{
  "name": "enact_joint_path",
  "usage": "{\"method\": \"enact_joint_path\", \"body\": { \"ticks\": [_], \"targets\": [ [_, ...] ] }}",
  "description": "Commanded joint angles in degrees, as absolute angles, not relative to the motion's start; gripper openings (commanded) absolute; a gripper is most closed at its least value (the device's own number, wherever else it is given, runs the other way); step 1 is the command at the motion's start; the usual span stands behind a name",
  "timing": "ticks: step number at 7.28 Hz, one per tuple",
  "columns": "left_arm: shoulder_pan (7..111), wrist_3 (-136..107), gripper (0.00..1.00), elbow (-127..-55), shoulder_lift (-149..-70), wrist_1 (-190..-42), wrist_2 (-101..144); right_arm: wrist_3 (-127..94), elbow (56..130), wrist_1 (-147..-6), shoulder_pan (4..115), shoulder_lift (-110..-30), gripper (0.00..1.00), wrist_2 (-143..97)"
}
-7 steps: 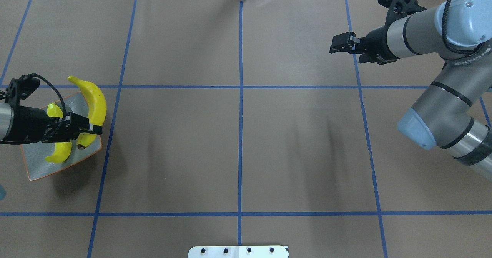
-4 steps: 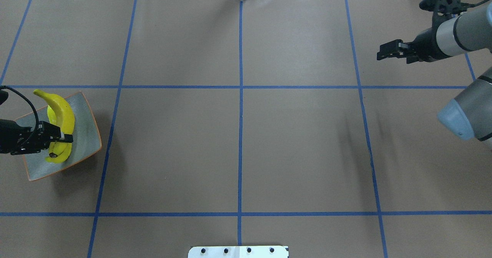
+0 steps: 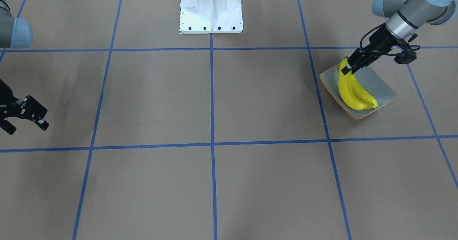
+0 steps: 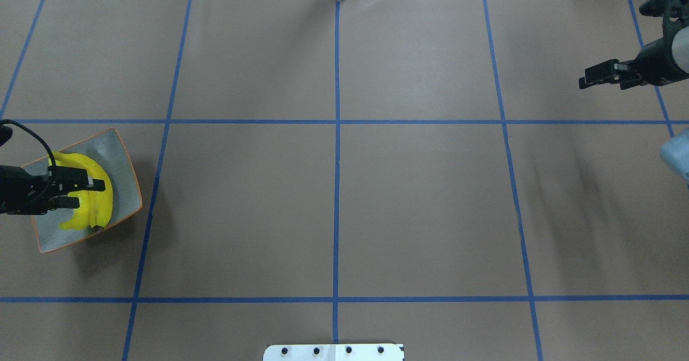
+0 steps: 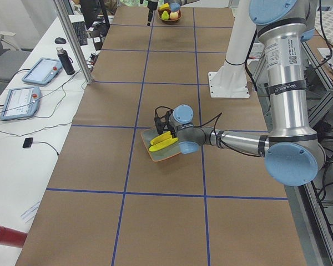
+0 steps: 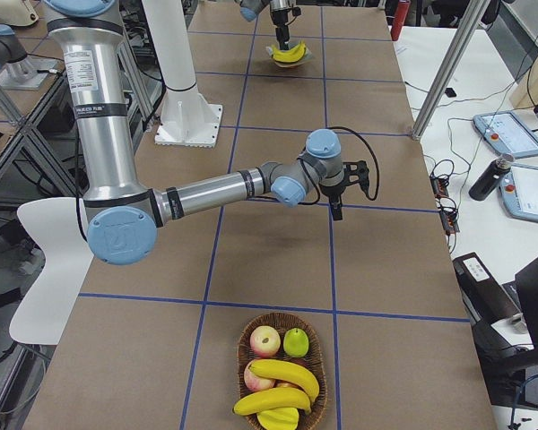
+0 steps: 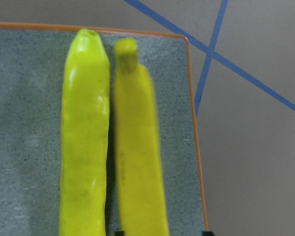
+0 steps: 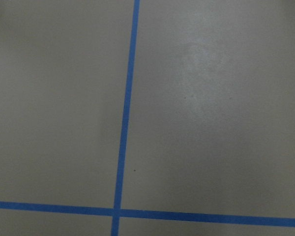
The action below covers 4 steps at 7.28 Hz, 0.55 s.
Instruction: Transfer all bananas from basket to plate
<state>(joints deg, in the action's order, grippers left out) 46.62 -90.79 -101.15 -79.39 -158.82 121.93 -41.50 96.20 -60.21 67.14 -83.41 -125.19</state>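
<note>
Bananas on plate, beneath left claw.

Both arms are silver tubes joined by rounded pale blue caps and black rings. The left arm and the right arm each carry a white printed label. The white base shows a row of dark screws. The left gripper and right gripper are black; a black cable loops at the left wrist.

2 bananas side by side on plate, robot's left; basket w/ fruit far right.
</note>
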Motion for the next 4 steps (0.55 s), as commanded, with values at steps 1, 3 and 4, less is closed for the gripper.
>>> {"method": "enact_joint_path", "body": {
  "ticks": [1, 3, 4],
  "targets": [
    [48.76, -90.70, 1.00, -103.43, -80.32, -158.91, 125.92, -30.04, 93.10, -60.21, 73.01, -87.08, 1.00, -128.92],
    [50.27, -90.70, 1.00, -104.42, -82.09, -158.82, 125.86, -13.97, 85.57, -60.21, 80.56, -89.55, 1.00, -132.26],
    [50.36, -90.70, 1.00, -104.41, -82.96, -158.82, 125.60, -4.84, 80.04, -60.21, 85.03, -89.47, 1.00, -132.62]
  ]
}}
